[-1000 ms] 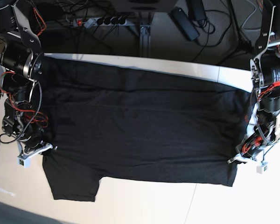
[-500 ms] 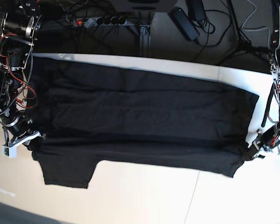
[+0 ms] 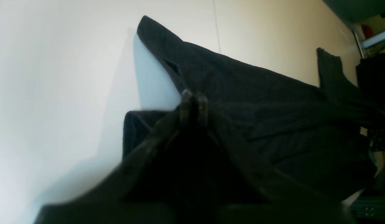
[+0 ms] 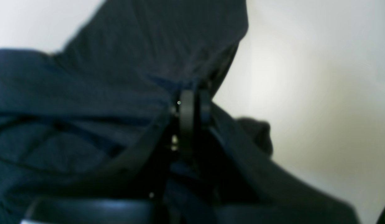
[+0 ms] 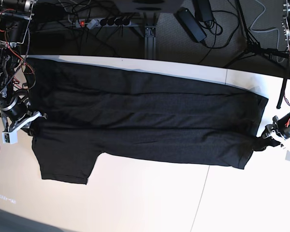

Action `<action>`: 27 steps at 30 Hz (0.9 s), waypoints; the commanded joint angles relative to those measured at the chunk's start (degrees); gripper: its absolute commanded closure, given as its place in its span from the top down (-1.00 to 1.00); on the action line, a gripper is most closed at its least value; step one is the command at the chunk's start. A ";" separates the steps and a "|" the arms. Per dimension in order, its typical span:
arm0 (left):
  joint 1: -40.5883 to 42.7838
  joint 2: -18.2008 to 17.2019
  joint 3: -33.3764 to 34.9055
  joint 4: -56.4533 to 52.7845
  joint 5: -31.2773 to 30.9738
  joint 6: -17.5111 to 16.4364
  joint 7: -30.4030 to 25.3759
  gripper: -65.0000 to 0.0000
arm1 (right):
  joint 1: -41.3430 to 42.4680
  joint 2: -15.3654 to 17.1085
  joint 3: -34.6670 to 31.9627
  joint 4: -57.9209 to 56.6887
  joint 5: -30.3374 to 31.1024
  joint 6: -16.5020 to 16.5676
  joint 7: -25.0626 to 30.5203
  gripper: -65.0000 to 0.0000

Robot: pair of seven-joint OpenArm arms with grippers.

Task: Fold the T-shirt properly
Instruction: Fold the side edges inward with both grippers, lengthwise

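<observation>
At the bench's left edge the right gripper was clamped on the T-shirt, which lay stretched across the bench; at the right edge the left gripper pinched its hem, seemingly to pull out slack before folding.

Bright glare washes the white table, while both wrist views are blurred and dim up close.
</observation>
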 commanded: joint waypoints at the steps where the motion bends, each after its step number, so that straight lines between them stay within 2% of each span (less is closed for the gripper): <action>1: -1.09 -1.14 -0.52 1.01 -1.09 -1.35 -0.94 -1.00 | 1.14 1.42 0.79 1.03 0.70 3.13 1.51 -1.00; 10: 1.05 -1.11 -4.57 1.01 -0.90 -1.35 1.40 -1.00 | 0.50 1.55 3.76 1.03 0.72 3.10 -0.35 -1.00; 16: 2.05 -1.07 -4.57 1.01 -1.33 -1.35 -0.35 -1.00 | 0.20 1.53 3.76 -0.04 0.70 3.08 -0.35 -1.00; 17: 2.03 -1.07 -4.57 1.01 -1.31 -1.35 -0.92 -1.00 | 0.20 1.51 3.76 -0.07 0.70 3.08 -0.35 -0.84; 20: 2.03 -0.98 -4.57 1.01 -1.31 -1.35 -1.51 -1.00 | 0.37 1.53 3.76 -0.07 0.72 2.93 0.15 -0.06; 21: 2.05 -0.96 -4.57 1.01 -1.29 -1.35 -1.49 -1.00 | 0.57 1.53 3.76 -0.04 0.81 2.93 0.52 0.10; 22: 2.05 -0.94 -4.57 1.01 -1.18 -1.35 -1.44 -1.00 | 0.70 1.57 3.78 -0.04 1.18 2.93 0.52 0.15; 27: 2.05 -0.96 -4.57 1.01 -0.81 -1.35 -1.46 -1.00 | 3.17 1.60 3.78 -0.04 1.53 2.91 0.79 0.15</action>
